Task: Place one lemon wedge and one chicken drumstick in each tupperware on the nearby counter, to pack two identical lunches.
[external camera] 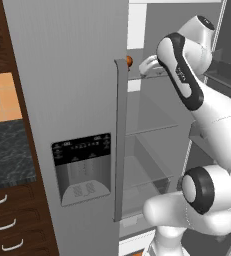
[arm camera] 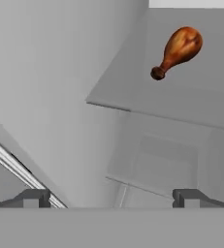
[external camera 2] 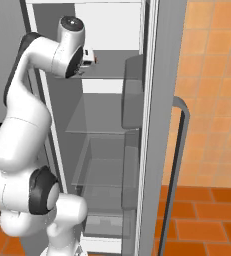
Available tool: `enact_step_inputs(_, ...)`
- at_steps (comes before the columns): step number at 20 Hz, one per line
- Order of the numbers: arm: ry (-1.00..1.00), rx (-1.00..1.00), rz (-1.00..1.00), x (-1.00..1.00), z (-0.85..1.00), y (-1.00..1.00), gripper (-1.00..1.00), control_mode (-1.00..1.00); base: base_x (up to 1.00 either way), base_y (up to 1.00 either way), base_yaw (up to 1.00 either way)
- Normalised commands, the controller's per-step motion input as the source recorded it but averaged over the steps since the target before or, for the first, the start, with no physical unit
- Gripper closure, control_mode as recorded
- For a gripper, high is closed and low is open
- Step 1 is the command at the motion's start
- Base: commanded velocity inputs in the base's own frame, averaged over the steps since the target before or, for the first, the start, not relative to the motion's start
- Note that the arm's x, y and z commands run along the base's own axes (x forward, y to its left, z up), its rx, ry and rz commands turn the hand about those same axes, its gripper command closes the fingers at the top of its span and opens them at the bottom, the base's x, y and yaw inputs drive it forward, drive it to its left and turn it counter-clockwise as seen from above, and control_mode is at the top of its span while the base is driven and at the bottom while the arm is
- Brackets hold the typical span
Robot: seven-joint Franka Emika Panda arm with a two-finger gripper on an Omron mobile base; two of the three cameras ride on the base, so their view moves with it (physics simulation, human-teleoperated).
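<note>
A brown chicken drumstick point(arm camera: 179, 51) lies on the grey upper fridge shelf point(arm camera: 181, 101), its bone end pointing toward me. A bit of the drumstick point(external camera: 129, 61) peeks past the door handle in the left base view. My gripper point(arm camera: 111, 198) is open and holds nothing; it hangs apart from the drumstick, short of the shelf edge. The arm reaches high into the open fridge, where the gripper point(external camera 2: 92, 58) is level with the top shelf. A stretch of the marbled counter point(external camera: 7, 150) lies at the left. The lemon wedge and the tupperware are out of view.
The closed fridge door with its dispenser panel point(external camera: 82, 167) and long handle point(external camera: 120, 140) stands close on the arm's left. The other door point(external camera 2: 154, 125) is swung open on the right. Glass shelves point(external camera 2: 99, 120) and a bin sit below. Dark drawers point(external camera: 7, 225) are under the counter.
</note>
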Motion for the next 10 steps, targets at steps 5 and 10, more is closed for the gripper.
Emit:
enact_step_inputs(5,0.0,0.0,0.0,0.92,0.0,-0.05,-1.0,-1.0,0.0,0.0,0.0)
enact_step_inputs(10,0.0,0.0,0.0,0.49,0.0,0.05,-1.0,-1.0,0.0,0.0,0.0)
